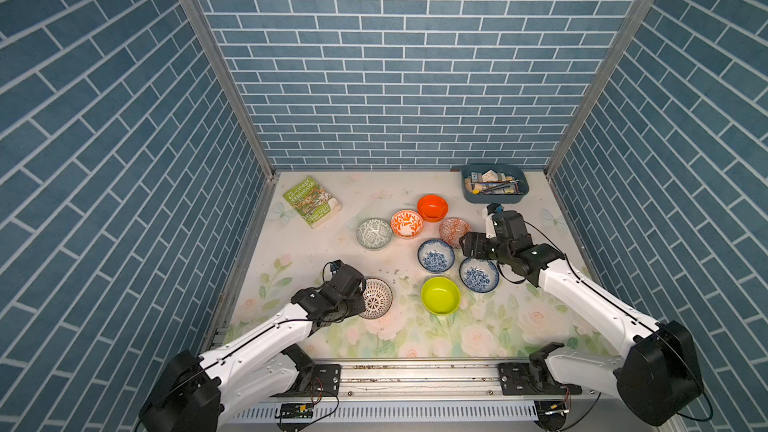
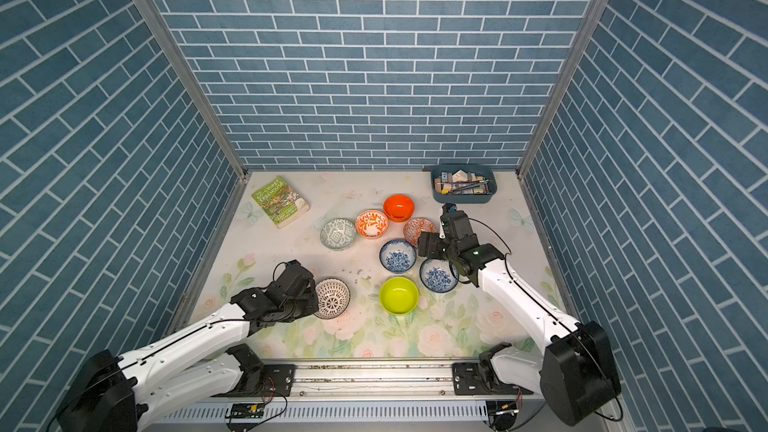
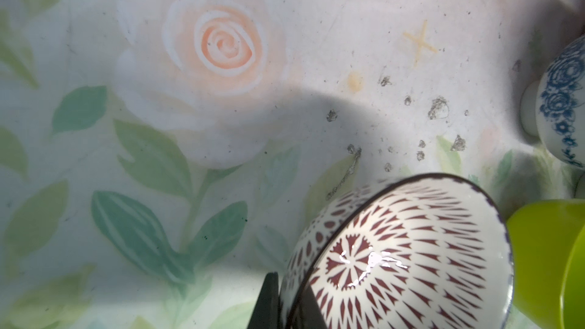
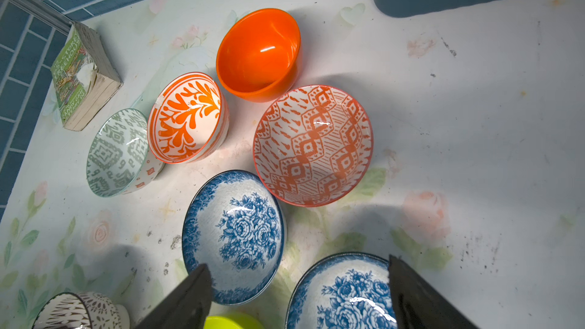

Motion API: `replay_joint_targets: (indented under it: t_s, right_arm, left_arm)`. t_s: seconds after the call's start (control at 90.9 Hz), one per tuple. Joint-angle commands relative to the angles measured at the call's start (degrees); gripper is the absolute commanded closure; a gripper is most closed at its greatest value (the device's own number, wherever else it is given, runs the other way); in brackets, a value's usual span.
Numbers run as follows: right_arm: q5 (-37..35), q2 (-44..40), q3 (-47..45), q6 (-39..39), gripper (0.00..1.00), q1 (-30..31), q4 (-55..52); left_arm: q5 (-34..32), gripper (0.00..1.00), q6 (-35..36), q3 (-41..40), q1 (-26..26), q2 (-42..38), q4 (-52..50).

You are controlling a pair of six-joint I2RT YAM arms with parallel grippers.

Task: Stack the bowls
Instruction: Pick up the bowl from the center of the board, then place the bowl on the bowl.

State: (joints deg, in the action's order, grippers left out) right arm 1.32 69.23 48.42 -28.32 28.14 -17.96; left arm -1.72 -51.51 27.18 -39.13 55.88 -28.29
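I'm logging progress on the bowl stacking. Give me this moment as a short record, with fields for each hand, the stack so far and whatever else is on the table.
Left hand: shut on the rim of the black-and-white lattice bowl, which is tilted
Right hand: open, empty, above the gap between the far blue floral bowl and the near blue floral bowl
Stacked so far: none of the eight
Other items: book; tray of small items
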Motion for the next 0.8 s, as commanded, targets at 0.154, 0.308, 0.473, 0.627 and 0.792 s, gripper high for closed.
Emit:
replay_joint_targets:
  t_s: [0.154, 0.308, 0.473, 0.627, 0.792]
  right_arm:
    - [0.0, 0.2, 3.9, -1.7, 0.11, 0.4, 0.9]
    - [-0.2, 0.2, 5.3, -1.3, 0.11, 0.5, 0.3]
    - [-0.4, 0.0, 6.1, -1.1, 0.11, 0.5, -0.2]
    - [-0.9, -0.7, 5.8, -1.1, 0.11, 0.5, -0.2]
    - [-1.3, -1.1, 5.3, -1.0, 0.11, 0.5, -0.2]
  left_arm:
    - [-4.0, 1.00, 1.9, 11.0, 0.5, 0.9, -5.7]
    - [-1.8, 1.00, 7.8, 23.7, 7.2, 9.8, -7.9]
    - [3.0, 1.00, 12.8, 35.4, 19.2, 20.7, -6.9]
    - [3.2, 1.00, 14.4, 45.4, 22.9, 30.6, -6.3]
    - [4.2, 1.00, 14.6, 48.7, 23.7, 36.8, -4.1]
